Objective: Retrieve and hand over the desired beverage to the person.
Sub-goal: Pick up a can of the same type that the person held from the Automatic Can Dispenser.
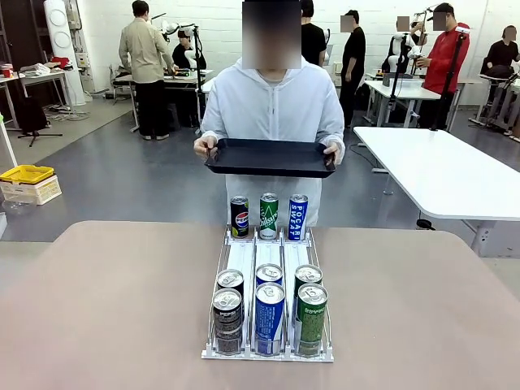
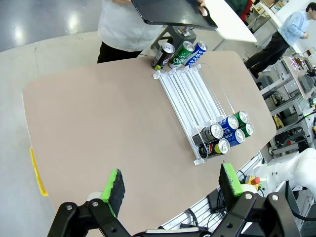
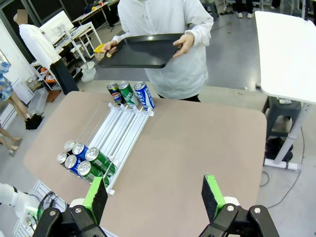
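Note:
A clear three-lane can rack [image 1: 268, 258] lies on the table's middle. At its near end stand several cans: dark Pepsi cans [image 1: 227, 320], blue cans [image 1: 270, 317] and green cans [image 1: 311, 318]. Three more cans stand at its far end: a Pepsi [image 1: 240, 216], a green one [image 1: 269, 215] and a blue Pocari Sweat [image 1: 297, 217]. The person [image 1: 273, 106] in a white hooded jacket stands behind the table holding a black tray [image 1: 270, 157] with both hands. My left gripper [image 2: 170, 188] hangs open high above the table. My right gripper [image 3: 155, 195] also hangs open, nothing between its green pads.
A tan table [image 1: 97, 309] has wide bare room on both sides of the rack. A white table [image 1: 443, 171] stands to the right behind it. Other people and tables are far back in the room. A yellow bin [image 1: 27, 173] sits on a pale box at left.

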Action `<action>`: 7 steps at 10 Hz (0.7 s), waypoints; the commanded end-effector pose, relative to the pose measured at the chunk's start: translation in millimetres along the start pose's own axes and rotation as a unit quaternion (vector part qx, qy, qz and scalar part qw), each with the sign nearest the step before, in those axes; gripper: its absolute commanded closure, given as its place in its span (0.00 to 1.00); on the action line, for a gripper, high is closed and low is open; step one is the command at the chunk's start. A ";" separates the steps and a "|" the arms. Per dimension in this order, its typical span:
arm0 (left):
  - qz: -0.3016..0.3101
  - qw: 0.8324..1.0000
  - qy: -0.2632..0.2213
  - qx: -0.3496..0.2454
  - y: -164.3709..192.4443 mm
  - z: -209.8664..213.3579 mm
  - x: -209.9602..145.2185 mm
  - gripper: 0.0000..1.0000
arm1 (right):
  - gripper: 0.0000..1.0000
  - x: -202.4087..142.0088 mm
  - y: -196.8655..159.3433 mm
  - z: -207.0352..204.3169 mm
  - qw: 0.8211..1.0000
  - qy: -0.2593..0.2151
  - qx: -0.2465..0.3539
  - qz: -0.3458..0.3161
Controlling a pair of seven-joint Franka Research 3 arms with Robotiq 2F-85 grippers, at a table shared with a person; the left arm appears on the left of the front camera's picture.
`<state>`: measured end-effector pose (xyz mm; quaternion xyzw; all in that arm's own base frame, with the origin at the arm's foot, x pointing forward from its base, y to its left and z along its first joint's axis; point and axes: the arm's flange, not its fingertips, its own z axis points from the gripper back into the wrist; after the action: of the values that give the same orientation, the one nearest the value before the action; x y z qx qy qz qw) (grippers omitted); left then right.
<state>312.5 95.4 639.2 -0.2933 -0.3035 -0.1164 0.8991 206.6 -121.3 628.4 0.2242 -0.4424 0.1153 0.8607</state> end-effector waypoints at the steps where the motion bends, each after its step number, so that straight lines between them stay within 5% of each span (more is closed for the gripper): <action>1: -0.003 1.000 -0.001 -0.002 -1.2 1.6 0.9 0.00 | 0.00 -1.6 -2.0 -1.2 1.000 -0.001 0.001 -0.003; 7: -0.003 1.000 -0.001 -0.002 -1.2 1.6 0.9 0.00 | 0.00 -1.6 -2.0 -1.2 1.000 -0.001 0.001 -0.003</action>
<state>312.5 95.3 639.2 -0.2933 -0.3035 -0.1164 0.8991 206.6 -121.3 628.4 0.2242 -0.4424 0.1153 0.8607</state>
